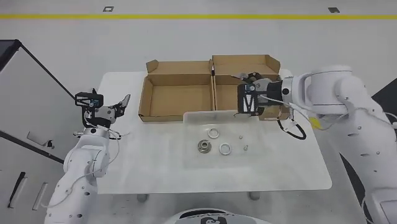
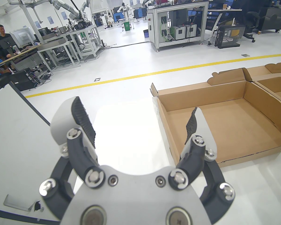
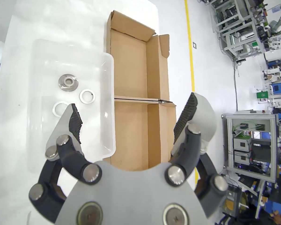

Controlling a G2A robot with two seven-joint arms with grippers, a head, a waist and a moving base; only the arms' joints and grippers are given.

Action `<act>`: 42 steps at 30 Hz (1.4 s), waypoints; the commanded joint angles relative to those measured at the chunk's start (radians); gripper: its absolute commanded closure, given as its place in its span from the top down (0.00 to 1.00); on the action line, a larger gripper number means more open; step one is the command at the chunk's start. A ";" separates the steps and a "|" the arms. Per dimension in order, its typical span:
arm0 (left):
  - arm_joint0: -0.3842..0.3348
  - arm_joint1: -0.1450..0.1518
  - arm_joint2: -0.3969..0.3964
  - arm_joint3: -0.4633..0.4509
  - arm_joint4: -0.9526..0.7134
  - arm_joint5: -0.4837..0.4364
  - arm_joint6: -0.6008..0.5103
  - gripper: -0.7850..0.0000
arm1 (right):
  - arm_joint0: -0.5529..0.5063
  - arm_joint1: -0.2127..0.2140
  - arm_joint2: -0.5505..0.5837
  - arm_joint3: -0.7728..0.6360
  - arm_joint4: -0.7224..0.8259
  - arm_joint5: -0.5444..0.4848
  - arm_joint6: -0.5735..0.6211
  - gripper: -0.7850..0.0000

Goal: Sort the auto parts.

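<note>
A clear plastic tray [image 1: 193, 117] on the white table [image 1: 155, 162] holds a flanged metal hub [image 1: 203, 144], two flat rings [image 1: 213, 133] [image 1: 225, 149] and small bits [image 1: 246, 146]. Behind it stand two open cardboard boxes, the left one [image 1: 175, 97] and the right one [image 1: 231, 82]. My right gripper [image 1: 247, 103] hangs open and holding nothing over the right box's front part. In the right wrist view the hub [image 3: 68, 82] and a ring [image 3: 87, 96] lie in the tray [image 3: 107, 127], beside the right gripper [image 3: 132, 103]. My left gripper [image 1: 118, 107] is open off the table's left edge.
In the left wrist view the left gripper [image 2: 136, 106] faces the left box [image 2: 224, 122], which has nothing in it. A dark-framed panel [image 1: 37, 69] stands to the left of the table. Bare tabletop spreads in front of the tray and to its left.
</note>
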 commanded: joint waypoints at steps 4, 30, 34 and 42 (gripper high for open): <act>0.000 0.000 0.000 0.000 0.000 0.000 0.000 1.00 | 0.117 0.063 -0.161 0.029 0.040 0.000 0.000 1.00; 0.000 0.000 0.000 0.000 0.000 0.000 0.000 1.00 | 0.579 0.210 -0.850 0.079 0.248 0.000 0.000 1.00; 0.000 0.000 0.000 0.000 0.000 0.000 0.000 1.00 | 0.624 0.209 -0.925 0.084 0.274 0.000 0.000 1.00; 0.000 0.000 0.000 0.000 0.000 0.000 0.000 1.00 | 0.595 0.189 -0.954 0.110 0.296 0.032 0.032 1.00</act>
